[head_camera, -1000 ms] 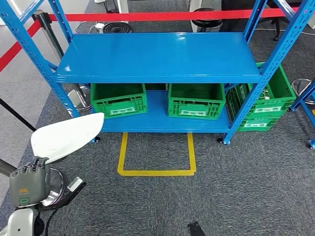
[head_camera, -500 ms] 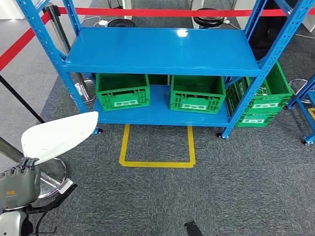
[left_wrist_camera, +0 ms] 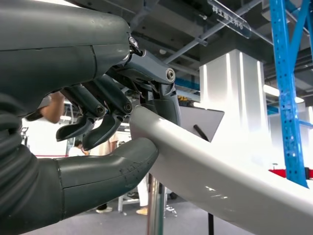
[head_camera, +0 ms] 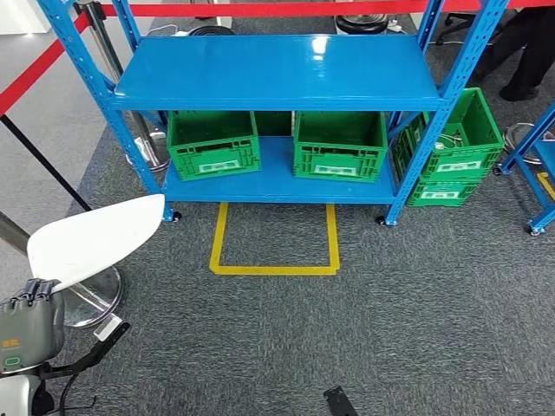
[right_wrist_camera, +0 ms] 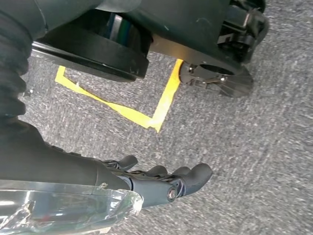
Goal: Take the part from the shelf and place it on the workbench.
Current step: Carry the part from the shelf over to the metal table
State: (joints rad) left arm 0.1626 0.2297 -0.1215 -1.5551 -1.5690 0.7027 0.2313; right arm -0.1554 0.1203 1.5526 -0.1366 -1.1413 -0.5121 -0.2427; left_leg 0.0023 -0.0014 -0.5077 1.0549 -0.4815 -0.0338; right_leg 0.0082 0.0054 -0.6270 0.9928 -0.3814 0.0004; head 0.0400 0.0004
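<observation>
White part (head_camera: 92, 240) is pinched between thumb and fingers of the left hand (head_camera: 29, 334), jutting forward for carrying to the workbench; right hand (right_wrist_camera: 162, 181) hangs spread, holding nothing

A workshop: blue steel shelf (head_camera: 275, 74) (green crates (head_camera: 212, 143)), taped floor marking (head_camera: 273, 247)

The shelf (head_camera: 275, 74) is painted blue metal, pretty glossy with light glare on top, and the crates (head_camera: 212, 143) under it look like matt green plastic. The white part (head_camera: 92, 238) is smooth and slightly shiny, while the floor (head_camera: 393, 329) is rough grey carpet.
</observation>
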